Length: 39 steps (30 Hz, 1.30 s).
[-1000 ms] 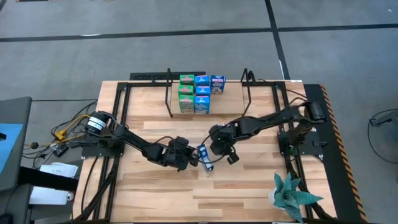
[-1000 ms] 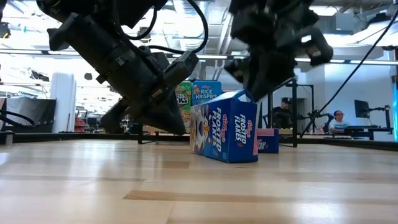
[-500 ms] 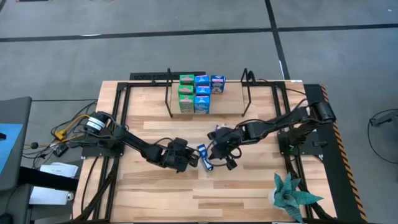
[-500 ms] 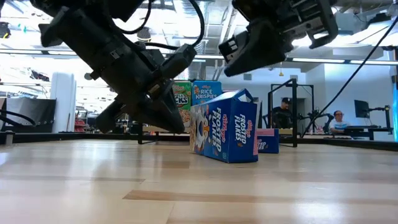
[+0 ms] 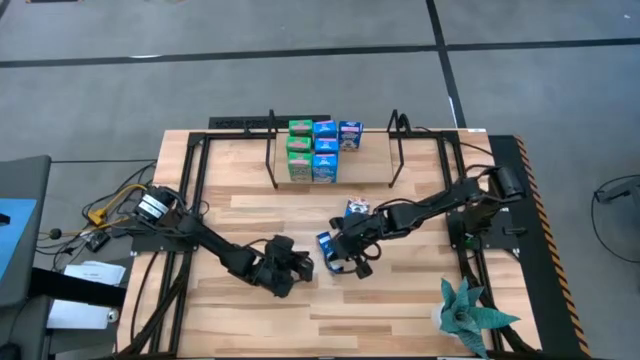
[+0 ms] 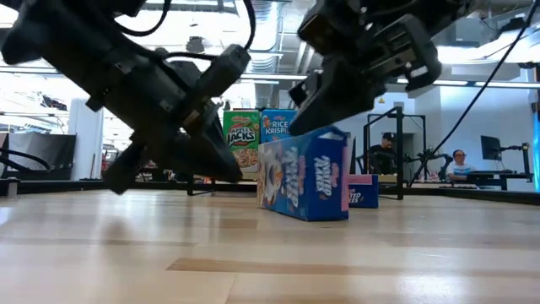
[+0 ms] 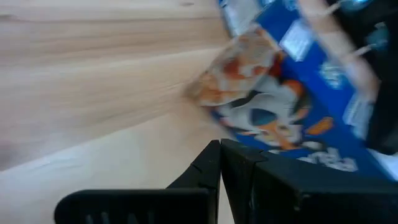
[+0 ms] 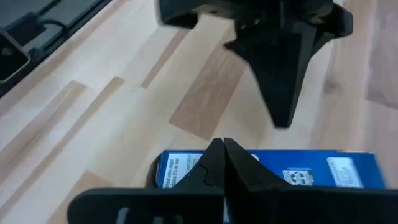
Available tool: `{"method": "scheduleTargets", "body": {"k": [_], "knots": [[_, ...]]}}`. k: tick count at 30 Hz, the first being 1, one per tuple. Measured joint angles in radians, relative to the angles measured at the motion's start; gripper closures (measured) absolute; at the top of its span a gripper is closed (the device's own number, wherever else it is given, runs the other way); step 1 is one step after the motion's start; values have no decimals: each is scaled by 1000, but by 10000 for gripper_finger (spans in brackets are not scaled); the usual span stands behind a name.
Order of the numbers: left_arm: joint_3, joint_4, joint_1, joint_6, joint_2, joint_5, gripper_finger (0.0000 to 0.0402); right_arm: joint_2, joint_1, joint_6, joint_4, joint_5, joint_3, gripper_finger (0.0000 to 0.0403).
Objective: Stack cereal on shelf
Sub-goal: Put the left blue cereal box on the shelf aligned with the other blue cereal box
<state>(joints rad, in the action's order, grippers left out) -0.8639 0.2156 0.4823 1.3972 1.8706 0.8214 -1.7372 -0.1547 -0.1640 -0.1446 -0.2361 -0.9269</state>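
A dark blue Frosted Flakes box (image 5: 327, 244) lies on its long narrow side on the table's middle; it also shows in the low view (image 6: 304, 181). My right gripper (image 5: 343, 252) is shut and sits over the box's top, coming from the right. My left gripper (image 5: 302, 266) is shut and stands just left of and nearer than the box, a little apart from it; the box shows in the upper right of its wrist view (image 7: 280, 106). Several green and blue boxes (image 5: 320, 150) stand stacked on the shelf (image 5: 370, 160) at the far edge. Another dark blue box (image 5: 357, 209) lies on the table right of the middle. My right gripper lies with its shut fingers (image 8: 222, 155) on the middle box's top edge (image 8: 280, 171), slanting down from the table's right. In the low view the fingers meet the top (image 6: 325, 131) from above. The box stays on its side on the table.
The shelf's black wire uprights (image 5: 272, 150) (image 5: 395, 150) flank the stacked boxes. Black arm frames run along the table's left and right sides. A green plant (image 5: 470, 315) stands at the near right corner. A person (image 6: 460, 160) sits in the room beyond.
My left gripper has drawn back from the box toward the near left. My right gripper has come leftward onto the box's top. The box has stayed about as it was, on its side.
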Motion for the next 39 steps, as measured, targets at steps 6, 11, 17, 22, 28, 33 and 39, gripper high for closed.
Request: {"method": "scheduleTargets", "body": {"k": [6, 11, 17, 22, 28, 33, 39], "knots": [[3, 59, 1, -2, 31, -23, 401, -47, -10, 18, -52, -2, -3, 392], [2, 94, 1, -78, 29, -41, 401, 25, -6, 31, -28, 3, 1, 383], [2, 100, 1, -95, 27, -32, 401, 179, 18, -43, -6, 6, -3, 381], [2, 98, 0, -103, 27, -39, 401, 267, 32, -347, 182, 6, -3, 338], [2, 97, 0, -102, 27, -76, 402, 269, 19, -599, 273, 70, -4, 205], [2, 96, 10, -98, 27, -132, 402, 216, -16, -724, 352, 135, -66, 109], [2, 92, 29, -98, 27, -170, 401, 108, -74, -936, 506, 279, -159, 87]]}}
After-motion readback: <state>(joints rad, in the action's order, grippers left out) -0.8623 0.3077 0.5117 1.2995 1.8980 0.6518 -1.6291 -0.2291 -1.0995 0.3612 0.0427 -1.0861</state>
